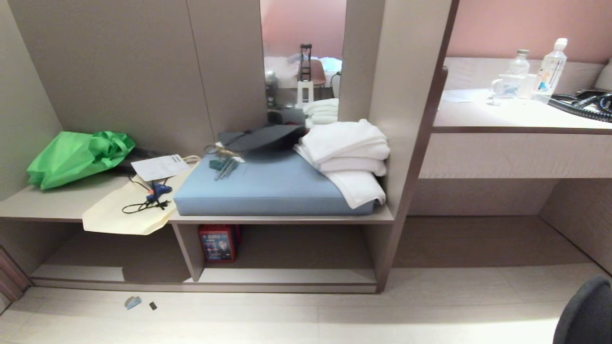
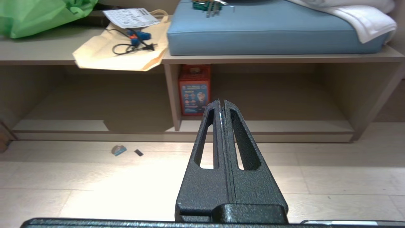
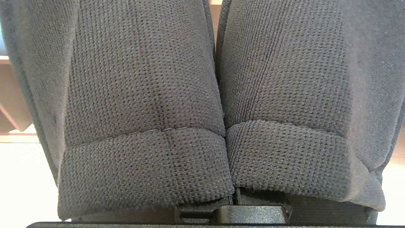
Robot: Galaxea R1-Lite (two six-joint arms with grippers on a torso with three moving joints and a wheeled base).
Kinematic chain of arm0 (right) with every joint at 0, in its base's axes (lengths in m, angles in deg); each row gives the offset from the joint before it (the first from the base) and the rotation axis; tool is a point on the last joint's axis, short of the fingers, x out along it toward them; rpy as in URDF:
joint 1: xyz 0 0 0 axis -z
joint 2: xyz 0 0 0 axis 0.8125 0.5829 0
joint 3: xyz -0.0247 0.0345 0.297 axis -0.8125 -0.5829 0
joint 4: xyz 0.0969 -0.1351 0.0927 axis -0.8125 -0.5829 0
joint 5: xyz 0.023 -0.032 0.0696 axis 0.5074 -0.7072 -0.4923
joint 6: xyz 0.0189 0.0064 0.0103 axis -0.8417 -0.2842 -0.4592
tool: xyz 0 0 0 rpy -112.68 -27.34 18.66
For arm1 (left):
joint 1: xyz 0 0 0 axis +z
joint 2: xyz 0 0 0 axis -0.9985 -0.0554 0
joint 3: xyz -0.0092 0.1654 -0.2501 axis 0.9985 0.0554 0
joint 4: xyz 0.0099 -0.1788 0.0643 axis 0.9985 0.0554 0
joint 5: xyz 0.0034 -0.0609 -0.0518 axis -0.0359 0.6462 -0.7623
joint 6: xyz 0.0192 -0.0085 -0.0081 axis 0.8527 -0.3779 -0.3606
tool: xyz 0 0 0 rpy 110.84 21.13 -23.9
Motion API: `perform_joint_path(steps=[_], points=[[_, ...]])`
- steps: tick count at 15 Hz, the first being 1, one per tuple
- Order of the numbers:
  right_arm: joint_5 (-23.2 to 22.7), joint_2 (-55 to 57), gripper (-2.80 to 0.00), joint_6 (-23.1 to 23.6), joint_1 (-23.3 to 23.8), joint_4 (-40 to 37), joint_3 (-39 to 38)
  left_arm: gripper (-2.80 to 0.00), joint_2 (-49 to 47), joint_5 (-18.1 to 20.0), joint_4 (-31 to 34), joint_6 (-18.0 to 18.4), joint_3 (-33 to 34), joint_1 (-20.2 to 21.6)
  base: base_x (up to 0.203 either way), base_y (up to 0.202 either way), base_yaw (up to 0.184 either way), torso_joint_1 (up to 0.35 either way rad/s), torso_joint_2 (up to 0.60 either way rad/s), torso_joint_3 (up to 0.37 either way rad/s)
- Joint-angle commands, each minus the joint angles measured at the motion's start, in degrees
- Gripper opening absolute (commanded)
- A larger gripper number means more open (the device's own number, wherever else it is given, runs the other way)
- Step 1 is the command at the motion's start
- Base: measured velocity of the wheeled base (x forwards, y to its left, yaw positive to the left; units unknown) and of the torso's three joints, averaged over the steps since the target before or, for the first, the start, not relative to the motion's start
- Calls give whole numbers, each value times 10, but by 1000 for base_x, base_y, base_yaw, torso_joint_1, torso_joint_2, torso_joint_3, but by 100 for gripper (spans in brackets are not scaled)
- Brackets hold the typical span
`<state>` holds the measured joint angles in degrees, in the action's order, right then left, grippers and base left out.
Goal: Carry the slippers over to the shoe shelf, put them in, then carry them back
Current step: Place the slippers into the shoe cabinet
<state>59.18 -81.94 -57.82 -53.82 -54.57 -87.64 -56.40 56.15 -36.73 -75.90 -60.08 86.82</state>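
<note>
Slippers point(image 3: 202, 110) side by side, straps draped over the right gripper point(image 3: 232, 198), whose fingers look clamped on them, though hidden. Left gripper point(image 2: 221, 103) fingers pressed together, empty, shoe shelf point(image 2: 265, 126) ahead of their tips, beyond bare floor point(image 2: 95, 183).

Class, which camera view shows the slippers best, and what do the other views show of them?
The right wrist view: the slippers fill it, side by side, in the right hand. The head view shows only a bit of them at its bottom right corner, and the left wrist view shows nothing of them.
</note>
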Motion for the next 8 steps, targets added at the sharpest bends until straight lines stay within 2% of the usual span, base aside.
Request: perform_joint_path(steps=[1,8], points=[[0,1,-280,0,0,0,0,-280,0,0,0,0,0,0,0,197,1,2,2,5],[0,1,-280,0,0,0,0,-280,0,0,0,0,0,0,0,195,-3,3,1,4]])
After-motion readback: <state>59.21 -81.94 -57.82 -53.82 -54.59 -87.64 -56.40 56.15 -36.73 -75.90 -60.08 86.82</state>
